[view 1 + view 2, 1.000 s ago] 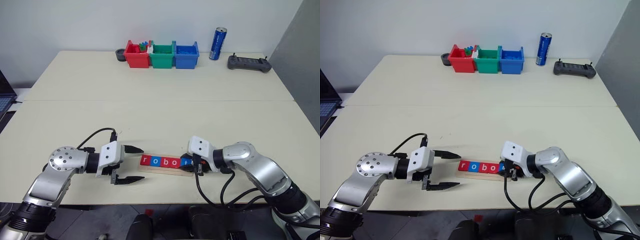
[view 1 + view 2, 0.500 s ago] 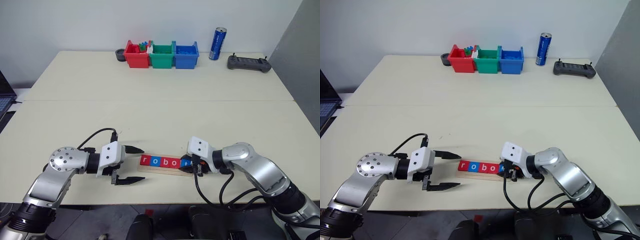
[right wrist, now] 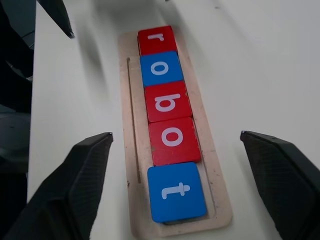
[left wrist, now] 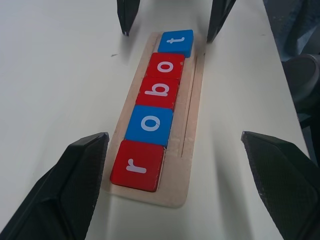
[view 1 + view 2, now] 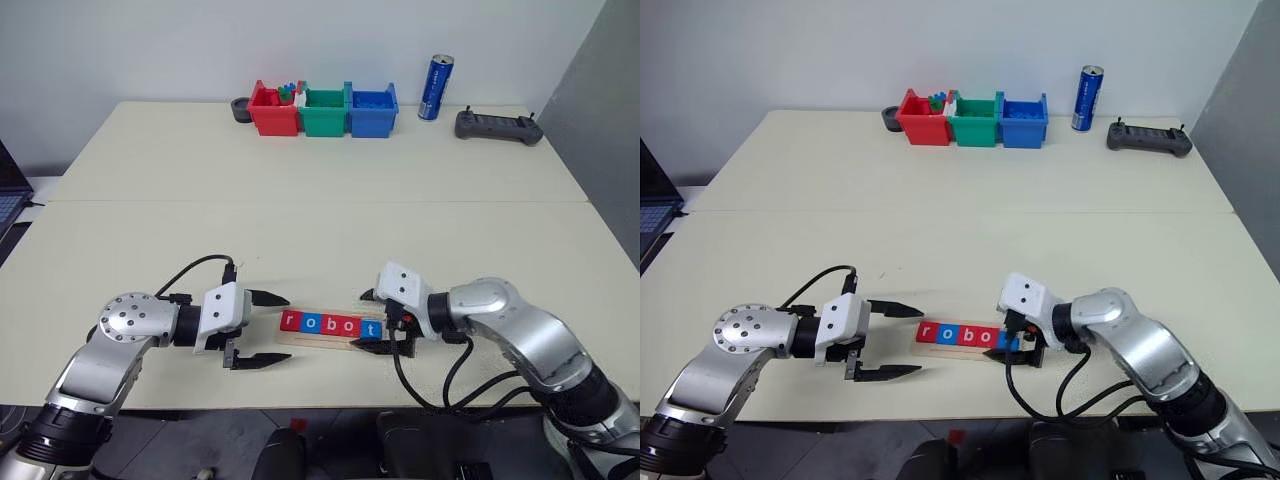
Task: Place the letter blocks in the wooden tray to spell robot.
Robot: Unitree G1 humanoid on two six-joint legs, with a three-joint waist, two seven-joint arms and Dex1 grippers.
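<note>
Cream-coloured table (image 5: 330, 200) carries the whole scene. At its near left, the left gripper (image 5: 262, 327) points toward the wooden tray (image 5: 331, 338), its two black fingers spread wide with nothing between them; the tray's near end lies just beyond the fingertips, apart from them.

Along the tray sit the five letter blocks (image 4: 156, 107), edge to edge: a red r (image 4: 137, 165), a blue o (image 4: 149, 125), a red b (image 4: 159, 91), a red o (image 4: 168, 65) and a blue t (image 4: 176, 42), reading "robot". They fill the strip on one side of the tray's lengthwise groove.

On the right, the right gripper (image 5: 373, 322) hovers over the t end of the tray, its fingers parted wide on either side of that block and holding nothing. In the head views one finger partly covers the tray's right end.

Bare tabletop stretches behind the tray and to both sides; the tray itself lies close to the table's near edge. Along the far edge stand a dark round object (image 5: 240, 109), a red bin (image 5: 272, 112), a green bin (image 5: 324, 112), a blue bin (image 5: 371, 112), a blue can (image 5: 436, 88) and a dark handheld controller (image 5: 498, 126). Small coloured pieces show in the red bin, too small to make out. A laptop corner (image 5: 8, 195) is cut off at the left.
</note>
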